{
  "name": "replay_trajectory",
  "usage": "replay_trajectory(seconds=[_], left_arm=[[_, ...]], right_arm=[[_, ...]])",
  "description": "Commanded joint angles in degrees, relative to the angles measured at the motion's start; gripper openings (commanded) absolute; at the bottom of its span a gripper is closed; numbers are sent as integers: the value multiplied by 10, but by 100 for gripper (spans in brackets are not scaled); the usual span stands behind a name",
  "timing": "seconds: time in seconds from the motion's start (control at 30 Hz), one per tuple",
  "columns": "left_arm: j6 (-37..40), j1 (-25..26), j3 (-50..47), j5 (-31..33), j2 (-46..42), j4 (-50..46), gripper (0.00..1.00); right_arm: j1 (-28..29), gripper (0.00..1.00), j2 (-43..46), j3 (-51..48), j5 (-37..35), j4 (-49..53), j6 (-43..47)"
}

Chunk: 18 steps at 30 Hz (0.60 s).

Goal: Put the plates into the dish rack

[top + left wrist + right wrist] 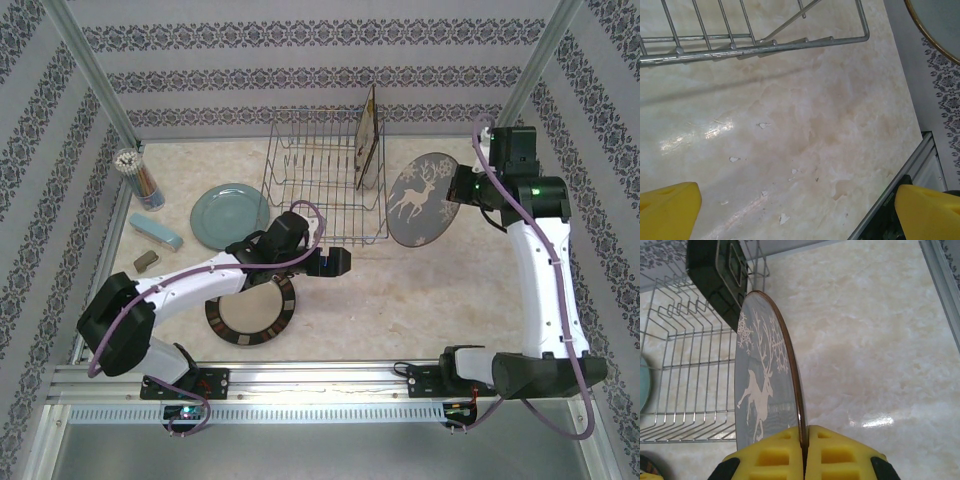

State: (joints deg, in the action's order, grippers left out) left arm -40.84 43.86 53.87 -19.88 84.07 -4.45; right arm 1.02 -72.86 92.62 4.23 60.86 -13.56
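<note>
The wire dish rack (325, 190) stands at the back middle of the table. The square cream floral plate (368, 140) is upright in the rack's right end. My right gripper (458, 190) is shut on the rim of the grey reindeer plate (420, 200), holding it on edge in the air just right of the rack. In the right wrist view the yellow pads (770, 455) pinch that plate (765, 385) beside the rack (690, 365). The light-blue plate (230, 215) lies flat left of the rack. The brown-rimmed plate (250, 312) lies partly under my left arm. My left gripper (335, 263) is open over bare table by the rack's front edge (755, 47).
A cup of pencils (138, 175), a blue case (157, 231) and a small block (146, 261) sit along the left side. Patterned walls and metal posts enclose the table. A metal rail (320, 375) runs along the near edge.
</note>
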Motion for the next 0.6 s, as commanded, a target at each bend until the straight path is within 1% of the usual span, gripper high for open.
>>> replay_trajectory(seconds=[0.0, 0.27, 0.57], left_arm=[[1, -9, -6, -3, -19, -14, 100], [1, -15, -15, -2, -30, -15, 100], [3, -25, -28, 1, -54, -22, 100]], right_arm=[[21, 0, -6, 42, -13, -44, -8], [79, 0, -46, 56, -33, -65, -21], [121, 0, -103, 89, -46, -86, -30]])
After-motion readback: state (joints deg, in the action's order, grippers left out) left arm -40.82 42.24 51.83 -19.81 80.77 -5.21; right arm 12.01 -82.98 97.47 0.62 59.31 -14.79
